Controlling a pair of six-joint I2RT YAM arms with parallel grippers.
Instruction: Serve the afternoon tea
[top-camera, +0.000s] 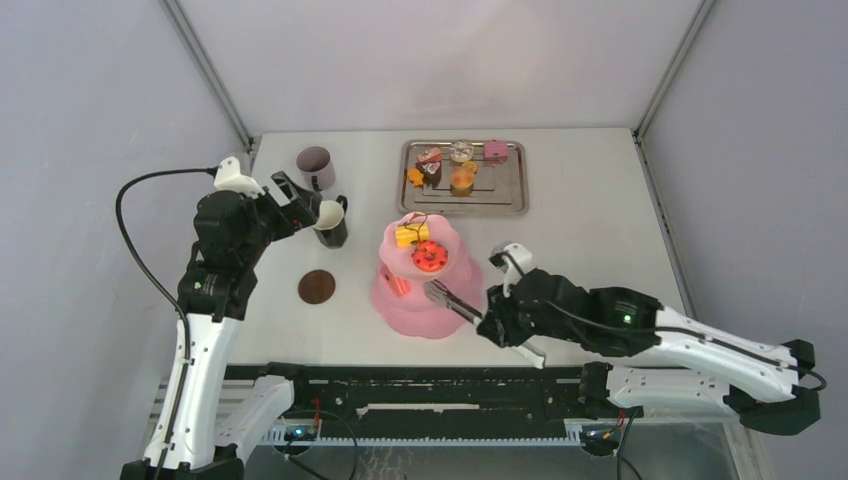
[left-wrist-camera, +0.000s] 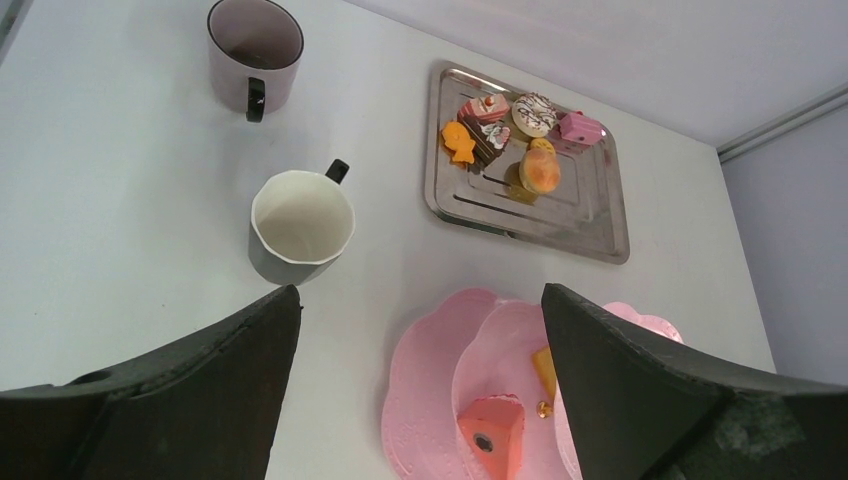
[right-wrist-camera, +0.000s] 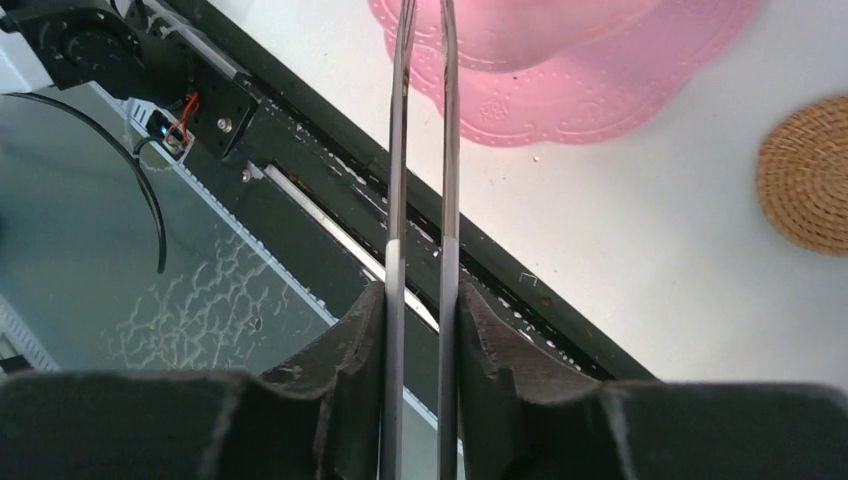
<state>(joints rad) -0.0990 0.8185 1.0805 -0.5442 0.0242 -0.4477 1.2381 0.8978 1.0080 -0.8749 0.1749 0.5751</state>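
You had three toy cakes (top-camera: 430, 257) on the pink stand (top-camera: 425, 318), about seven left on the steel tray (top-camera: 510, 200), and neither the mauve mug (top-camera: 316, 167) nor the black mug (top-camera: 331, 224) on the coaster (top-camera: 317, 286). Your right gripper (top-camera: 487, 320) squeezed the tongs (top-camera: 450, 298) nearly closed at the stand's middle tier, though I couldn't tell whether their tips held anything; your left gripper (top-camera: 303, 203) gaped beside the black mug

- The white table (top-camera: 580, 250) holds six things.
- A black mug (top-camera: 331, 222), white inside, stands just in front of the left gripper (top-camera: 303, 205).
- A mauve mug (top-camera: 315, 167) stands a bit farther out, past the black one.
- A round brown coaster (top-camera: 317, 287) lies flat, back behind that gripper.
- The pink stand (top-camera: 425, 312) sits just in front of the right gripper (top-camera: 480, 316).
- A shiny steel tray (top-camera: 500, 195) lies well past the stand from that gripper.
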